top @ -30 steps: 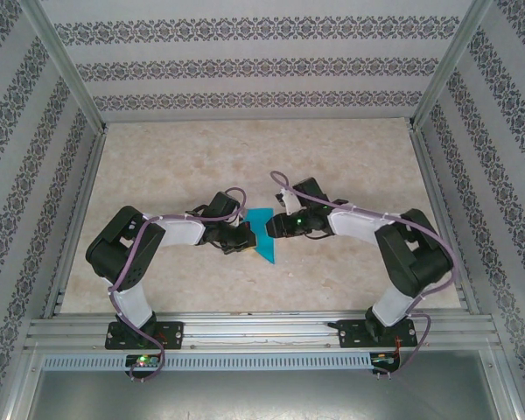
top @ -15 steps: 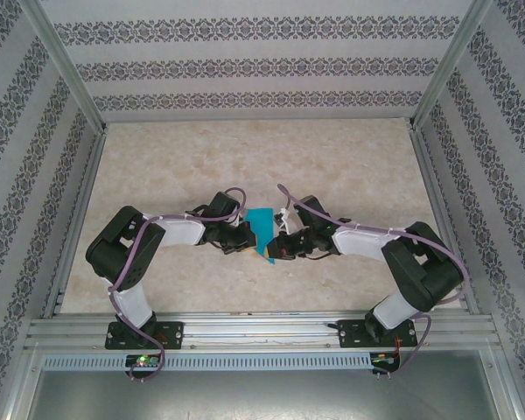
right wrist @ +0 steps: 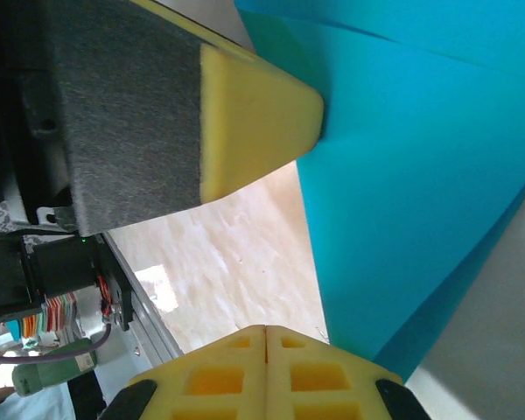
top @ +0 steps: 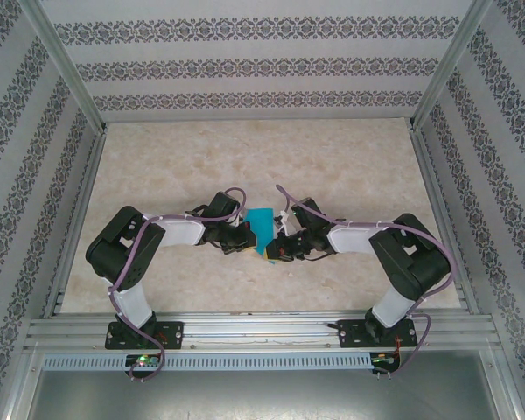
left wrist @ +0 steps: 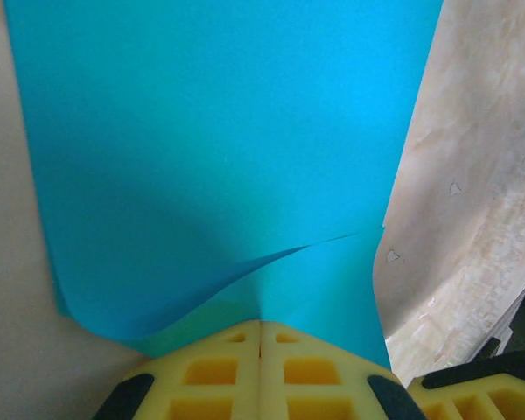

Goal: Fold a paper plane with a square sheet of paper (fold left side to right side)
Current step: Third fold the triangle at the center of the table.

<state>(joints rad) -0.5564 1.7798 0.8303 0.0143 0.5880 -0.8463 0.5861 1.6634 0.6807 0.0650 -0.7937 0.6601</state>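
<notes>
The teal-blue sheet of paper [top: 261,226] lies folded at the table's middle, between my two grippers. In the left wrist view the paper [left wrist: 227,131] has a top flap lifting in a curve. My left gripper [left wrist: 261,324] is shut, its yellow tips pressed against the paper's near edge. From above, the left gripper [top: 245,243] sits at the paper's left side. My right gripper [top: 274,251] is low at the paper's near right edge. The right gripper [right wrist: 265,330] is shut with nothing between its jaws, just beside the paper [right wrist: 420,175]. A left finger [right wrist: 254,114] rests on the sheet.
The marble-patterned table [top: 332,166] stretches open behind and to both sides. Aluminium rails [top: 262,331] run along the near edge, and patterned walls [top: 35,175] close in left, right and back.
My right gripper has shut and dropped forward and left to the paper's near right edge. The paper's near point is now partly covered. The left arm has stayed put.
</notes>
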